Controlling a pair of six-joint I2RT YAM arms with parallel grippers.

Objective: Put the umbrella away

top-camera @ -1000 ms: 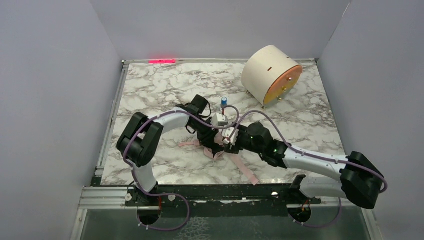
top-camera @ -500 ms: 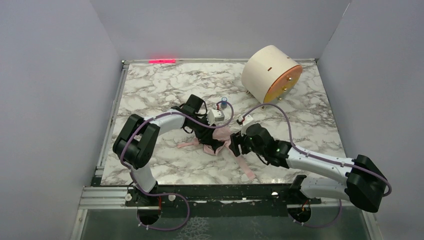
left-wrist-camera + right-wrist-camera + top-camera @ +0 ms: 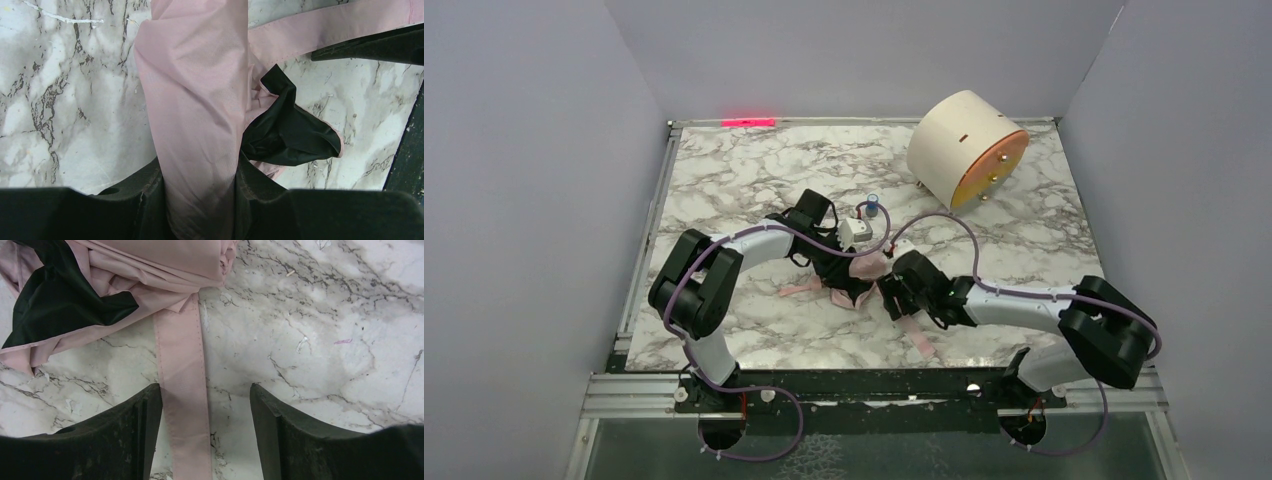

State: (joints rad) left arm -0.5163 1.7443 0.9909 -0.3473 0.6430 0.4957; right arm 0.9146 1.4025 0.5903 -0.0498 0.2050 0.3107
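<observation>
Showing the right claw (image 3: 205,395) newly lowered: a second ago its wrist hung over the umbrella (image 3: 200,115), close beside the left claw (image 3: 197,172). It then drew back toward 3 o'clock and now sits low at the bundle's 4 o'clock side, with its elbow folded nearer the base. Note that its fingers are spread and straddle the long pink strap (image 3: 182,390), which lies flat between them, nearer one finger and not yet pinched. The left claw has barely shifted and keeps pinching a gathered fold of pink fabric, with a flap of black lining (image 3: 290,135) spilling out beside it. You may read this as the strap-gathering step: one arm anchors the loosely collapsed canopy while the other lines up to take the strap, so the task appears to be in progress, with the wrapping not yet done. The umbrella lies near the middle of the white, grey-veined marble table (image 3: 744,170), slightly toward 6 o'clock, its strap trailing toward 5 o'clock. A cream drum (image 3: 964,145) with an orange face rests well apart at 1 o'clock. Plain grey walls (image 3: 524,200) enclose three sides, and a red light (image 3: 749,122) glows on the far edge at 11 o'clock.
</observation>
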